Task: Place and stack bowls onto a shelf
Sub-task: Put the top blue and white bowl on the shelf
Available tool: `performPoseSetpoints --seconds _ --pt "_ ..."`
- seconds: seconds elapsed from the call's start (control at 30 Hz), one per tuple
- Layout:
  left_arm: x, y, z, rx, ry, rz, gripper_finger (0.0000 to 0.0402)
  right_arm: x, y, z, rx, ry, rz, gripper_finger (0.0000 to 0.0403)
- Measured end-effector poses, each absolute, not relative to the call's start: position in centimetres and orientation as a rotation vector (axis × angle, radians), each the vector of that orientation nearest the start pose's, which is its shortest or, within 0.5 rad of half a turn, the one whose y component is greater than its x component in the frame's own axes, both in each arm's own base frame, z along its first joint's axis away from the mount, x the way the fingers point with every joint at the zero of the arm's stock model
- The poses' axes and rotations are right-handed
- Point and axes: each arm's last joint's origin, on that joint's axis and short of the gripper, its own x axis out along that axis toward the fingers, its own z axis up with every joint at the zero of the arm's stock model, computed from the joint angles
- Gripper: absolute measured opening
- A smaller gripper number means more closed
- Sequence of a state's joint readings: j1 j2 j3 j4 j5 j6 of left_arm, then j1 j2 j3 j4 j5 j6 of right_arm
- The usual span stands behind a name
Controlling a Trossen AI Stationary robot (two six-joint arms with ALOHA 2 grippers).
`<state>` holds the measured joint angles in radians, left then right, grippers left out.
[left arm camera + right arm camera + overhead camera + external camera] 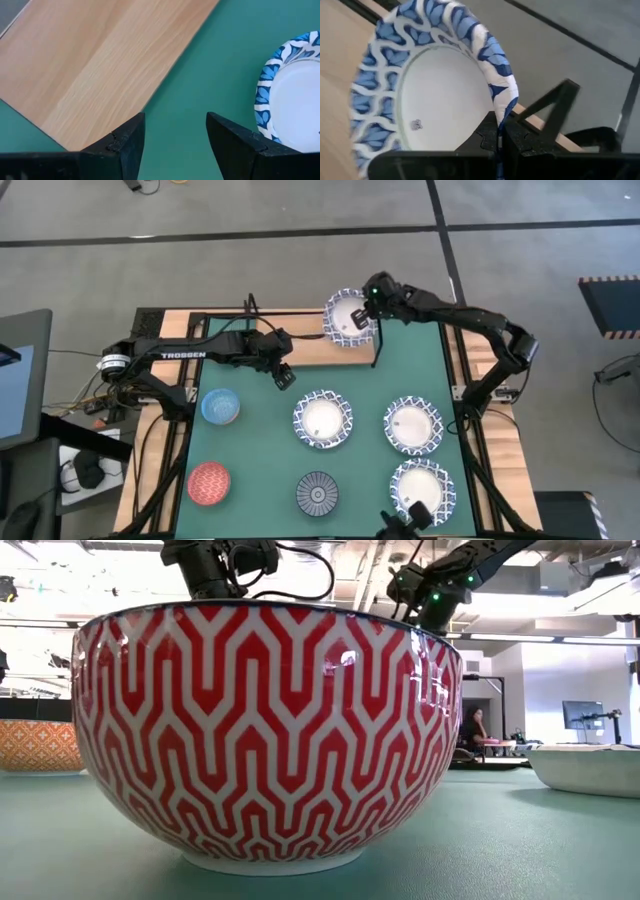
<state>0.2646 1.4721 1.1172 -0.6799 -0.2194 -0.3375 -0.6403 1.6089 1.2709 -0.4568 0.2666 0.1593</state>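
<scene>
The shelf (300, 348), a light-wood board in a black wire frame, lies at the mat's far edge. My right gripper (372, 305) is shut on a large white bowl with a blue rim (348, 318) over the shelf's right end. My left gripper (283, 375) hovers open over the mat beside the shelf's near edge (75, 75). Three more large white bowls (322, 420) (413, 425) (422, 488) sit on the mat, along with the light blue (220, 406), red (208, 483) and dark striped (317, 493) bowls. A yellow-orange patterned bowl (35, 745) shows only in the low view. My right gripper pinches the large bowl by its blue rim (506, 107), on the side toward the table's right. One finger is inside the bowl and one outside. The fingers reach down from above. I cannot tell whether the bowl rests on the board or hangs clear of it.
The green mat (370, 470) covers most of the table. The shelf's left part is partly hidden under my left arm (200, 352). The red bowl (265, 735) fills the low view. Bare mat lies between the shelf and the row of bowls.
</scene>
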Motion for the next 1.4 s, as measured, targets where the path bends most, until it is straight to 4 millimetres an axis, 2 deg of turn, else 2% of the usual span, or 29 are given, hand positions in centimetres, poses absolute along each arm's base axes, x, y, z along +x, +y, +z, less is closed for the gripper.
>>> performPoseSetpoints --seconds 0.17,0.47,0.67,0.8,1.0,1.17,1.3,1.4 --pt "28.2 8.3 25.5 -0.323 0.961 0.614 0.0195 28.3 -21.0 27.6 0.381 0.671 -0.774 0.0025" --pt "28.2 8.3 25.5 -0.337 0.959 0.600 0.0195 29.9 -21.4 24.1 0.474 0.749 -0.828 0.0036" --pt "28.2 8.3 25.5 -0.343 0.961 0.589 0.0195 29.9 -21.4 24.0 0.529 0.740 -0.859 0.0074" --pt "28.2 8.3 25.5 -0.324 0.966 0.575 0.0195 29.2 -20.9 25.1 0.519 0.725 -0.875 0.0110" --pt "28.2 8.3 25.5 -0.307 0.972 0.568 0.0195 27.6 -20.1 28.9 0.434 0.617 -0.901 0.0164" --pt "28.4 8.6 25.6 -0.310 0.940 0.572 0.0195 26.2 -19.0 31.9 0.407 0.518 -0.888 0.0191" --pt "28.5 8.9 25.7 -0.340 0.907 0.580 0.0195 24.2 -17.2 34.3 0.400 0.476 -0.866 0.0198" --pt "28.8 8.9 25.9 -0.380 0.874 0.552 0.0195 22.3 -14.7 35.7 0.404 0.528 -0.830 0.0197"
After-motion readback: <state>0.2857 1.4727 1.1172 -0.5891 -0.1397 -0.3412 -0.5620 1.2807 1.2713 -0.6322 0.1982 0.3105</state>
